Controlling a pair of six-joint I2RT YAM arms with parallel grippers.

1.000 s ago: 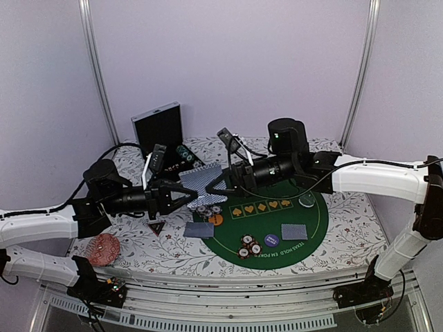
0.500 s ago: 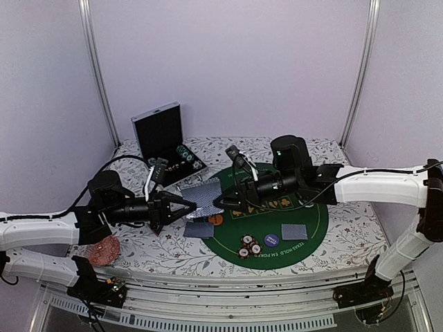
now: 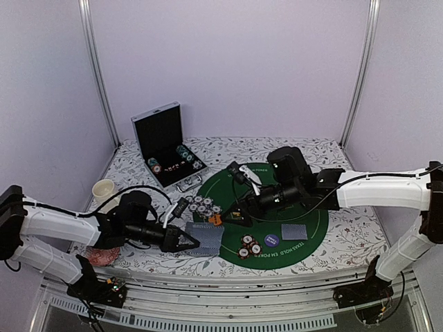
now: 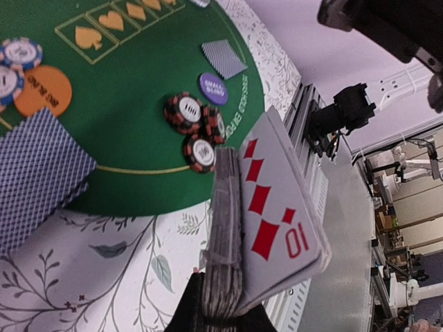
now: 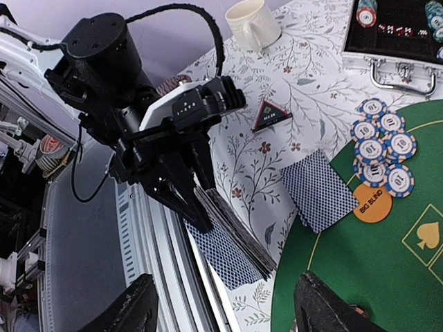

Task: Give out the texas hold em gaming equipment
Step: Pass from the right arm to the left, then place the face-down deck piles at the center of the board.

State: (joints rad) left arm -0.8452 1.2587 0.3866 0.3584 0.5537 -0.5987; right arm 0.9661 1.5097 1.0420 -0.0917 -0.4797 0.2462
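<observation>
Cards (image 4: 223, 221) stacked thick, lattice-printed backs, round striped-edge chips (image 4: 188, 111), green felt mat (image 4: 138, 117)

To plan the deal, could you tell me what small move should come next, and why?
Probably bring the open, empty right gripper to the deck and pinch off one card: the left gripper is clamped on it and cannot deal alone.

I see bright, soft, even light in all 3 views; shadows are weak, and the nearest parts in both wrist views are blurred.
</observation>
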